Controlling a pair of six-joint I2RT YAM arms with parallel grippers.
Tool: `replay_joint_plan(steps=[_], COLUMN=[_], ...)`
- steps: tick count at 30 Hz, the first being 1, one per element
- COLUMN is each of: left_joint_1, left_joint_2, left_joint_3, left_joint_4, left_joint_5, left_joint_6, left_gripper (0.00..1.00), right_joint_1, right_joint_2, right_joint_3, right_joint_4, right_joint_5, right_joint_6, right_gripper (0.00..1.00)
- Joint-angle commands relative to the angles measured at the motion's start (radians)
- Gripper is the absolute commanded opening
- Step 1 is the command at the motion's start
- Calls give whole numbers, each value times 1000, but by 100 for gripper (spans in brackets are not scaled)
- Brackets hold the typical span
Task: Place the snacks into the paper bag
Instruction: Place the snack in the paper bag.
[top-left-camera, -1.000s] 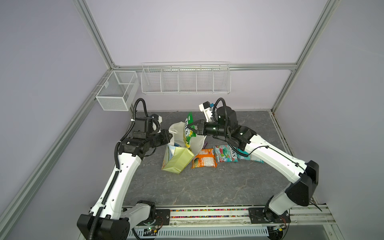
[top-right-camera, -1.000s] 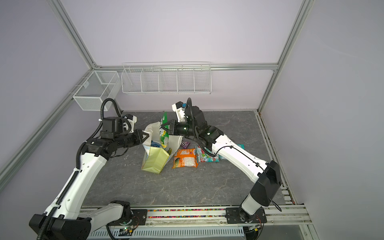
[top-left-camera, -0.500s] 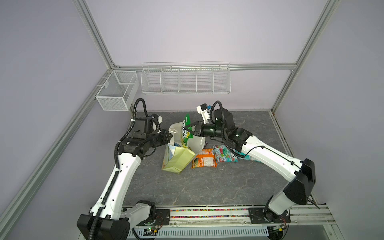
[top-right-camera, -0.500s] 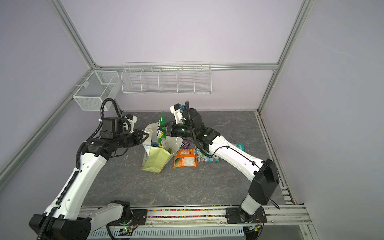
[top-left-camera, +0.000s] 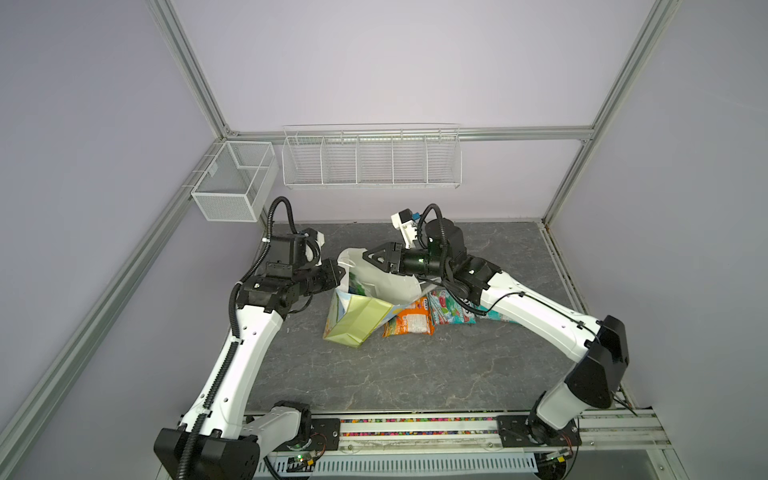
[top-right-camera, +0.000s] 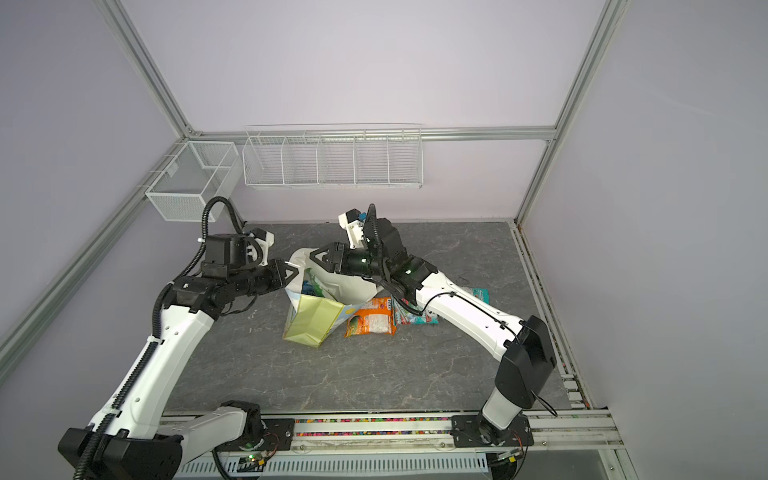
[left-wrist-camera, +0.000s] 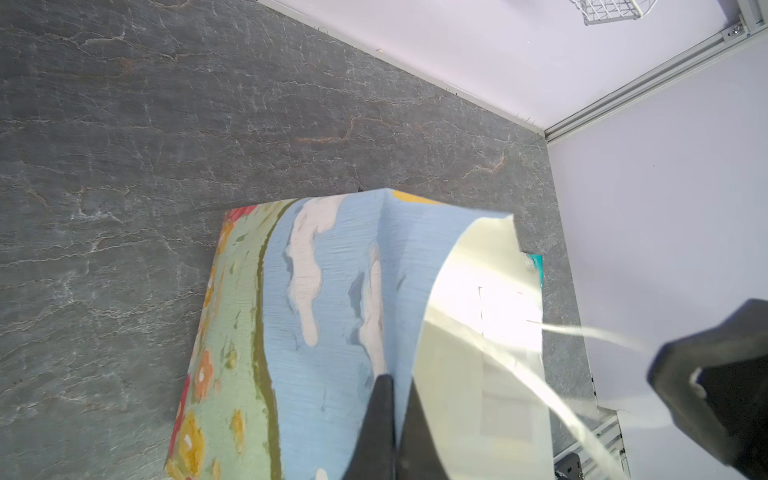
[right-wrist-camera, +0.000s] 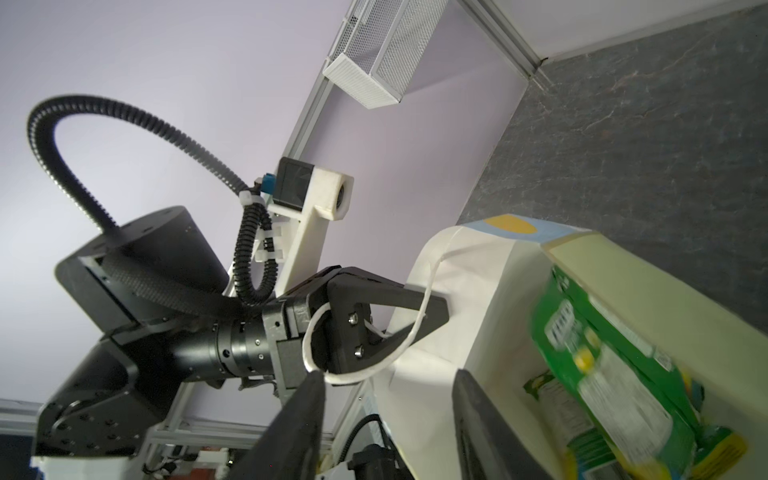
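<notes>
Two fingers of the left gripper (left-wrist-camera: 395, 376) are pressed together on the rim of the paper bag (left-wrist-camera: 332, 270), which is tilted on the grey table (top-left-camera: 415, 374) with its mouth open. The right gripper (right-wrist-camera: 388, 374) is seen released at that mouth, nothing being held between its parted fingers. The green pouch (right-wrist-camera: 602, 353), blurred, is seen inside the bag. Just beside the bag, the orange pouch (top-left-camera: 409, 326) and the teal-red pouch (top-left-camera: 451, 309) are laid on the table.

Robot lab test cell. Plain lilac walls (top-left-camera: 374, 62) in aluminium framing (top-left-camera: 193, 75); two white arms (top-left-camera: 245, 345) bolted to a rail (top-left-camera: 415, 432) at frame bottom; wire baskets (top-left-camera: 371, 166) upper centre; grey stone-look tabletop (top-left-camera: 415, 374) below.
</notes>
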Motion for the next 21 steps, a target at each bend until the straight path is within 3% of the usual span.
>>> replay_joint_plan(steps=[1, 7, 16, 21], left_joint_1=[-1, 0, -1, -1], left_joint_2=[-16, -15, -14, -11], left_joint_3=[36, 34, 28, 25], left_joint_4=[19, 22, 29, 35], left_joint_5=[9, 7, 7, 11], left_joint_6=[0, 0, 4, 2], left_gripper=[0, 0, 0, 0], right_joint_1=[5, 5, -14, -59], right_joint_2=[-53, -138, -299, -379], right_joint_3=[-15, -12, -67, -115], right_joint_4=[-6, -102, -285, -347], right_joint_5=[4, 49, 207, 233], right_joint_6=[-30, -104, -221, -251], right_gripper=[60, 63, 76, 78])
